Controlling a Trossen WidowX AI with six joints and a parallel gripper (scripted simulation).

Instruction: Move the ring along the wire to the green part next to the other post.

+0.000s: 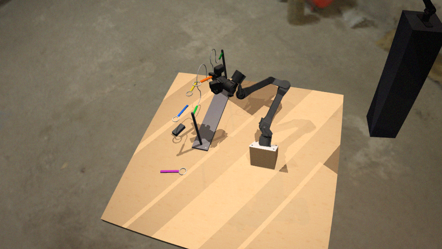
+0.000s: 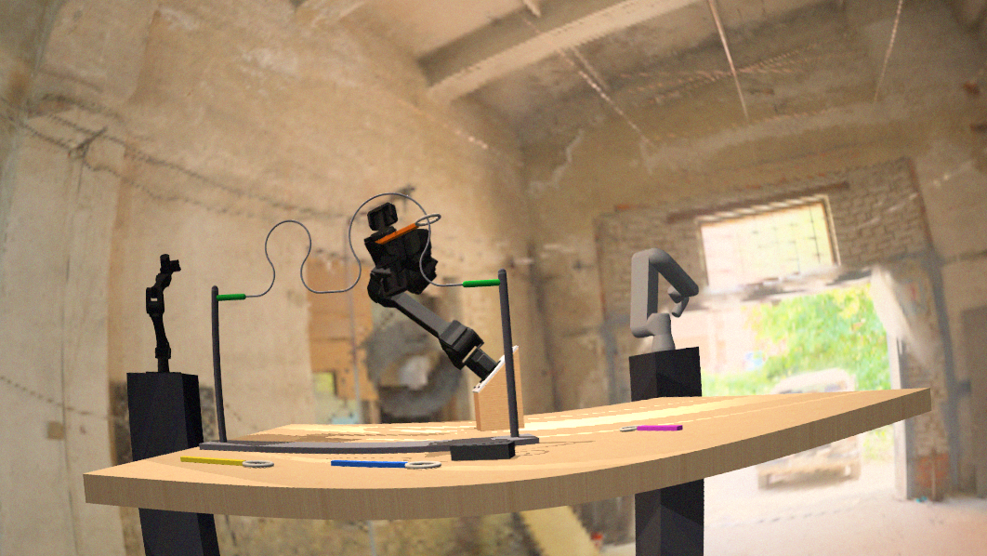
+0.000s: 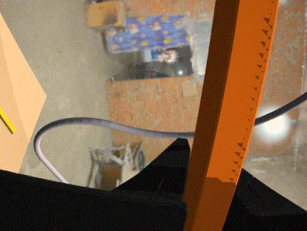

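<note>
The claw (image 1: 213, 76) (image 2: 379, 242) (image 3: 188, 149) pinches the orange handle (image 1: 206, 79) (image 2: 397, 233) (image 3: 234, 97), ring (image 1: 197, 83) (image 2: 427, 217) round the big hump's side; one late twist here, and the ring could scrape grey wire (image 1: 199, 67) (image 2: 353, 228) (image 3: 116, 125)!

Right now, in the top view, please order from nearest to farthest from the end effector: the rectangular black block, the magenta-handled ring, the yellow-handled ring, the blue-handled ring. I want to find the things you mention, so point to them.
From the end effector (image 1: 211, 76) (image 2: 388, 237) (image 3: 188, 149):
1. Yellow-handled ring (image 1: 193, 88) (image 2: 210, 460) (image 3: 7, 122): just lower left.
2. Blue-handled ring (image 1: 182, 110) (image 2: 369, 464): farther lower left.
3. Rectangular black block (image 1: 178, 130) (image 2: 482, 451): below the blue-handled one.
4. Magenta-handled ring (image 1: 170, 171) (image 2: 659, 427): lowest of these.
</note>
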